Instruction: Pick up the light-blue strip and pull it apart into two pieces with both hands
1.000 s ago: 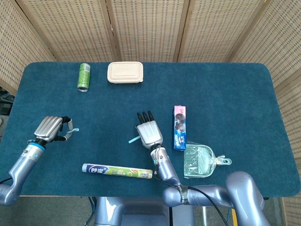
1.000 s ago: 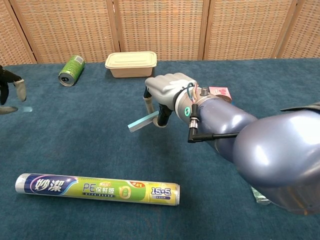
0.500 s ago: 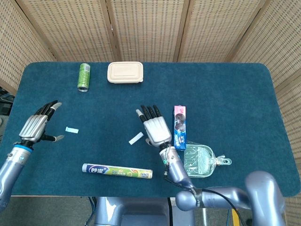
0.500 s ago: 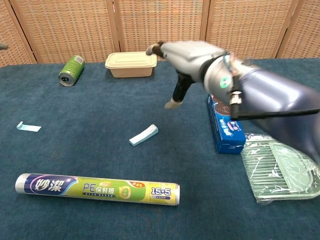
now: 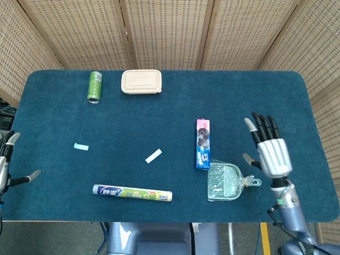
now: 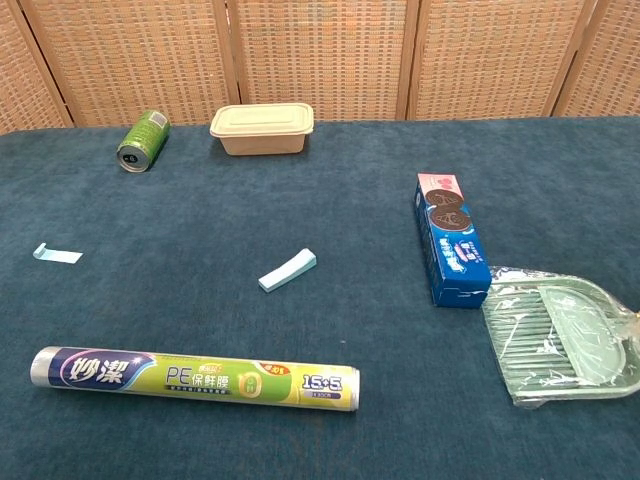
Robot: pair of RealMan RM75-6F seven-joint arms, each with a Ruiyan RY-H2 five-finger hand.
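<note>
The light-blue strip now lies on the table [image 5: 48, 101] as two pieces, well apart: a longer piece [image 5: 153, 155] near the middle, and a small piece [image 5: 81, 146] far to the left. In the chest view the longer one [image 6: 287, 270] looks slightly bent and the small one [image 6: 56, 254] curls up at one end. Neither hand touches them, so I judge the pulling is done and the pieces were simply put down where each hand was. The right hand [image 5: 268, 149] is at the right edge, above the cloth, with fingers spread and nothing in it. The left hand [image 5: 7, 159] shows only partly at the left border of the head view; the fingers that I can see are apart and hold nothing. Both hands are out of the chest view. The other things seem not to be part of the job and stay around the edges — a green can [image 5: 94, 86] lying on its side and a beige box [image 5: 141, 82] at the far side; its lid is on, so what is inside I cannot tell. A cookie box [image 5: 202, 143] lies just beside a wrapped dustpan [image 5: 225, 181], and a foil roll [image 5: 132, 193] lies at the near edge.
</note>
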